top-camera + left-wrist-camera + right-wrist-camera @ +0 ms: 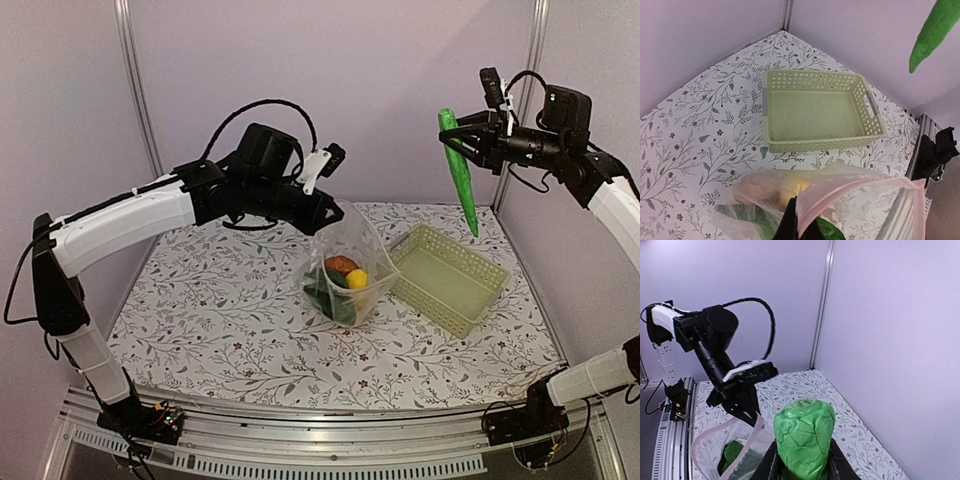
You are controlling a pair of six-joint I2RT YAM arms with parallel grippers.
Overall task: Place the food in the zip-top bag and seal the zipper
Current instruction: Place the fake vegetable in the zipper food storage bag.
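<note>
Pale lilac walls (pixel 400 60) close in the back and right side, joined by metal posts (pixel 135 90). The tabletop (pixel 220 310) is covered in a white cloth printed with small leaves and red flowers, and an aluminium rail (pixel 330 440) runs along its near edge.

One cucumber (pixel 460 175) hangs high above the far end of the basket (pixel 484 302), well clear of the cloth. Its long axis is nearly vertical, with the pointed tip down and leaning slightly right in the top view. The right gripper (pixel 462 135) is clamped on its upper end. In the right wrist view the blunt end sits between the fingers.

One zip-top bag (pixel 345 250) stands in the middle of the tabletop, just left of the single pale green basket, with its mouth up. The left gripper (pixel 333 213) is closed on the mouth edge at the pink zipper (pixel 855 187) and holds that side raised.

Inside the bag are one yellow fruit (pixel 356 279), one reddish-brown piece (pixel 341 264) and smooth dark green pieces (pixel 330 297). Anything more is blurred by the crinkled plastic.
</note>
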